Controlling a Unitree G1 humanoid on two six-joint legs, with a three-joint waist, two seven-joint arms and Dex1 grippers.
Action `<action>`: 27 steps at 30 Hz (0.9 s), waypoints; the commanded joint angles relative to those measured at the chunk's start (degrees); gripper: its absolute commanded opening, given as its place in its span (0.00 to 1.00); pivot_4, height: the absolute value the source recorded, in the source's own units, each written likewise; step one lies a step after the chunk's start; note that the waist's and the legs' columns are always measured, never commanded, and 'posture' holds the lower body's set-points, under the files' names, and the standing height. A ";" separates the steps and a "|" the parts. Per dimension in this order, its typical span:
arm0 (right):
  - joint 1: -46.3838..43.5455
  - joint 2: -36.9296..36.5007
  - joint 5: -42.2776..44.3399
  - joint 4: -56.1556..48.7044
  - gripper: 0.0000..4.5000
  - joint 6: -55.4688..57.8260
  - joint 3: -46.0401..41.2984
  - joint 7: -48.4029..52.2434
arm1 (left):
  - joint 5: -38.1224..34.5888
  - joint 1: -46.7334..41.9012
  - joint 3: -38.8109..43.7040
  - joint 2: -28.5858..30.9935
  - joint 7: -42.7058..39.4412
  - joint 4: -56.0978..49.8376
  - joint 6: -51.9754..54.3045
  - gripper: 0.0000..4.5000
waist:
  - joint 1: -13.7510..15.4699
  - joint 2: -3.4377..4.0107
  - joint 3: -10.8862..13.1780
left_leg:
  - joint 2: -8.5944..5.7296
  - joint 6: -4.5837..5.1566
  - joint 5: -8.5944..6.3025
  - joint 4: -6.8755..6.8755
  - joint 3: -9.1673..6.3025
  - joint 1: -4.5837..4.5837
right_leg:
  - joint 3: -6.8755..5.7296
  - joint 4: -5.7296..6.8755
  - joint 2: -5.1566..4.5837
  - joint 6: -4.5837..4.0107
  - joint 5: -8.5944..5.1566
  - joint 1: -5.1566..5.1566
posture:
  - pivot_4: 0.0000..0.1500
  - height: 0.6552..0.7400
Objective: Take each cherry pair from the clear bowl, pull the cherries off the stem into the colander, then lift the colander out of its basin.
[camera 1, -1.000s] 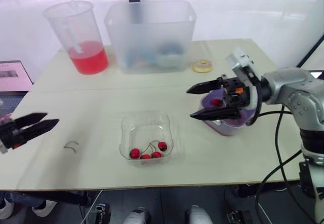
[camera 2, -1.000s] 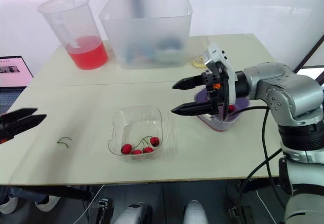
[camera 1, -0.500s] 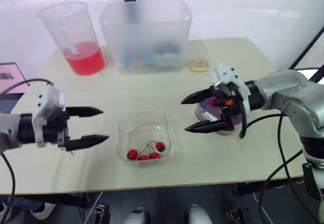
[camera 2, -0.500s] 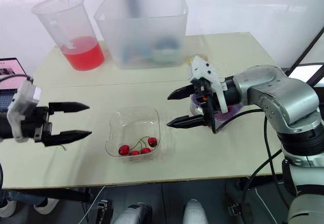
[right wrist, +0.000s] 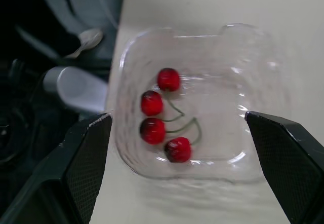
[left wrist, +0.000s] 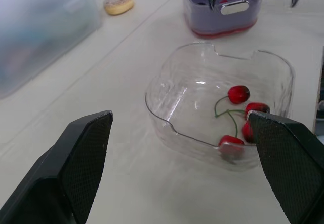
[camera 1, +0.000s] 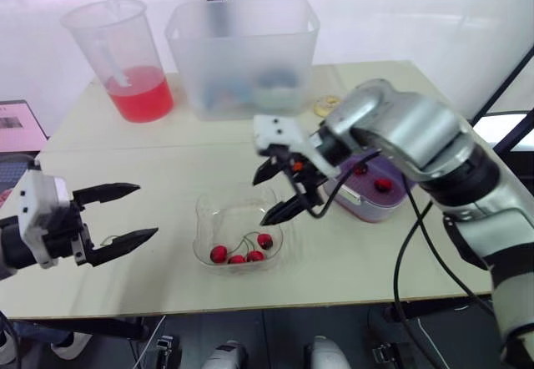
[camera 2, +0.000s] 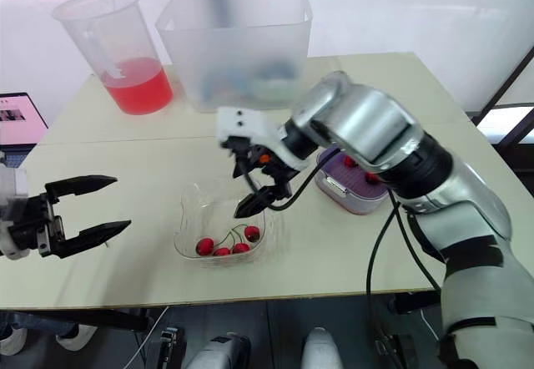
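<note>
right claw (camera 1: 261, 199) swung over clear bowl (camera 1: 210, 219), spread wide, left claw (camera 1: 147, 210) wide too

Cherries (right wrist: 152, 130) glossy red, stems green; clear bowl (camera 1: 203, 210) colourless; colander (left wrist: 202, 19) purple, handle tab white; table (camera 1: 167, 169) cream; jug (camera 1: 113, 31) clear, liquid (camera 1: 140, 93) red; bin (camera 1: 242, 52) frosted white; ring (left wrist: 118, 3) yellow; left gripper (camera 1: 147, 210) black, fine mesh pads, white housing; right gripper (camera 1: 259, 201) black, orange spot
</note>
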 commanded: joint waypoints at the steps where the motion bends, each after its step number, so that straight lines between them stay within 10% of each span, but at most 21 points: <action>1: -0.09 3.74 -5.99 2.87 1.00 -3.82 5.44 -1.55 | -0.50 1.04 1.69 -2.41 4.26 -3.25 -0.94 0.99 | 0.00 -0.01 0.00 | -0.02 0.00 0.00 0.04 0.01 0.00 | 0.01 0.01 -0.01 0.00 0.00 0.00 | 1.00 1.00; 3: 0.68 5.12 -8.57 5.09 1.00 -5.39 7.63 -1.77 | 0.42 1.76 1.70 -3.59 5.47 -3.28 -1.76 0.99 | 0.17 -0.01 -0.01 | -0.02 -0.06 0.04 0.10 -0.03 -0.04 | 0.00 0.05 0.01 0.00 0.00 -0.01 | 1.00 1.00; 8: 2.28 7.04 -13.19 7.20 0.61 -8.00 12.83 -0.31 | 1.41 3.50 0.32 -5.08 7.62 -4.63 -3.05 1.00 | 0.07 -0.01 -0.01 | -0.08 -0.07 0.04 0.15 -0.12 -0.07 | -0.03 0.06 0.01 0.00 0.00 0.01 | 1.00 1.00; 27: 4.49 10.69 -23.69 12.86 0.61 -11.33 18.09 4.67 | 0.73 4.28 -2.10 -6.81 11.67 -5.77 -4.41 1.00 | -0.01 -0.01 -0.01 | -0.06 -0.08 0.05 0.12 -0.14 -0.06 | -0.05 0.03 0.04 -0.01 0.00 0.02 | 1.00 1.00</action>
